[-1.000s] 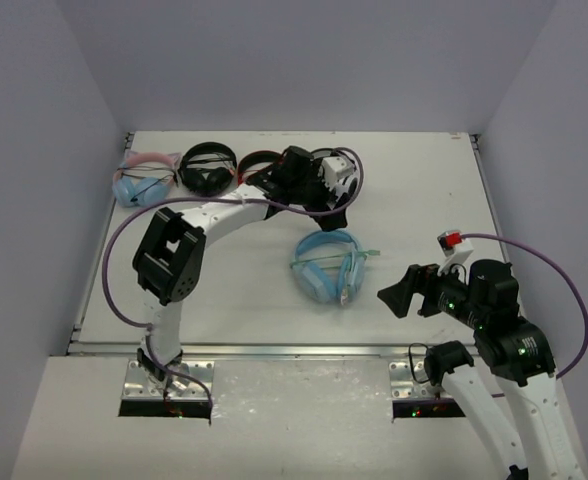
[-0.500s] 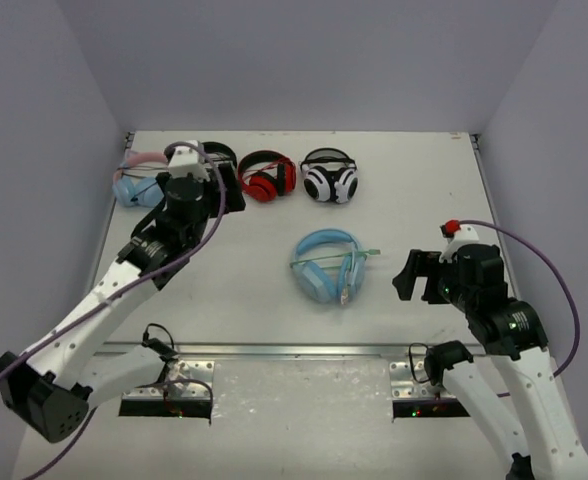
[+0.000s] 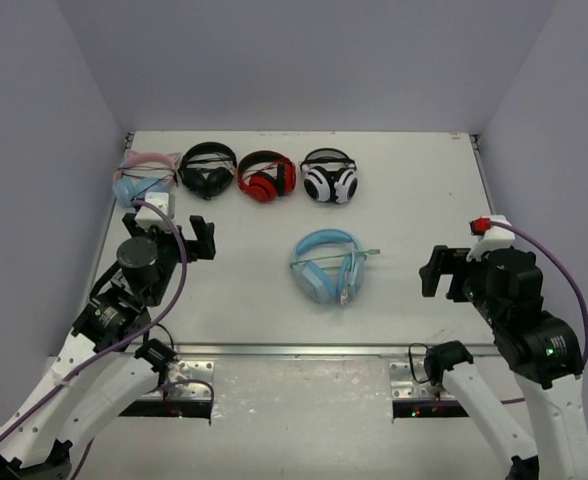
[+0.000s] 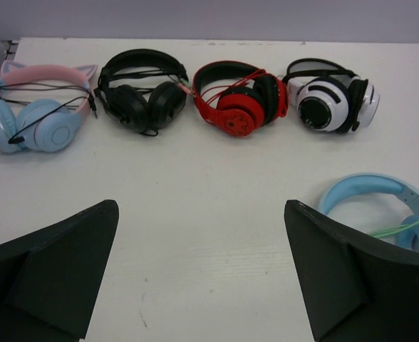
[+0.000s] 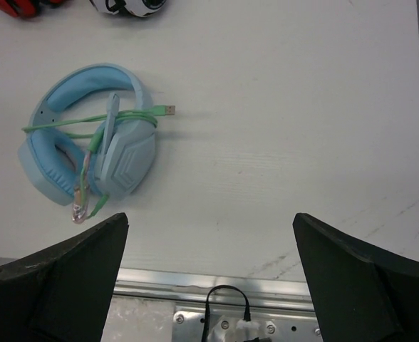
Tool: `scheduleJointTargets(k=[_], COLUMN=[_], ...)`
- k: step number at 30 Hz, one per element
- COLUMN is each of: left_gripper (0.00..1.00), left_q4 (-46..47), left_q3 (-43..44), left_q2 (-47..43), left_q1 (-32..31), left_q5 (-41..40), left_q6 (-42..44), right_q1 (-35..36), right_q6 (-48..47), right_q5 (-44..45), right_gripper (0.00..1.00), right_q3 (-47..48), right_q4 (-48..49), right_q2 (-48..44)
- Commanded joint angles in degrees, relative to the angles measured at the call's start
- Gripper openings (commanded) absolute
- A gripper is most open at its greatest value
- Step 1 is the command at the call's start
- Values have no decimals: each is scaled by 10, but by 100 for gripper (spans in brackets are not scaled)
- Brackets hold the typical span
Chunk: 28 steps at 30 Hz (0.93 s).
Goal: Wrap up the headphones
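Note:
The light-blue headphones (image 3: 326, 265) lie flat in the middle of the table, ear cups folded together. Their pale-green cable (image 5: 95, 125) is looped across the headband and cups, with its plug end (image 5: 168, 110) sticking out to the right. My left gripper (image 3: 198, 240) hovers open to the left of them, well apart; its wrist view shows part of them (image 4: 380, 192) beside the right finger. My right gripper (image 3: 436, 272) stands open to the right of them, over the table. Both wrist views show nothing between the jaws of the left gripper (image 4: 201, 206) or the right gripper (image 5: 209, 217).
A row of other headphones lies along the back: a pink cat-ear pair (image 3: 144, 178), a black pair (image 3: 208, 168), a red pair (image 3: 266, 175) and a white-and-black pair (image 3: 331, 177). A metal rail (image 3: 294, 350) edges the table front. Walls close in on three sides.
The left arm has swung away from the back row, leftward and toward the near side. The right gripper has drawn back to the right, away from the headphones. The headphones have not moved.

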Motion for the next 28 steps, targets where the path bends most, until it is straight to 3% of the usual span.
scheduleJointTargets(k=[1,7,28], left_gripper=[100,100,100], left_q4=[-4,2,11], left_q3=[-32,-66,-68], left_q2=[-32,-125,-101], left_q1=[-3,-3,-3], left_q5=[-35,-22,28], left_q6=[17,3,2], right_q1=[0,0,-1], right_q6=[-23,-22,-20], right_q5=[21,6,-2], right_gripper=[99,99,99], right_q3=[17,0,-39], right_q4=[-9,11,48], right_q2=[-2,1,4])
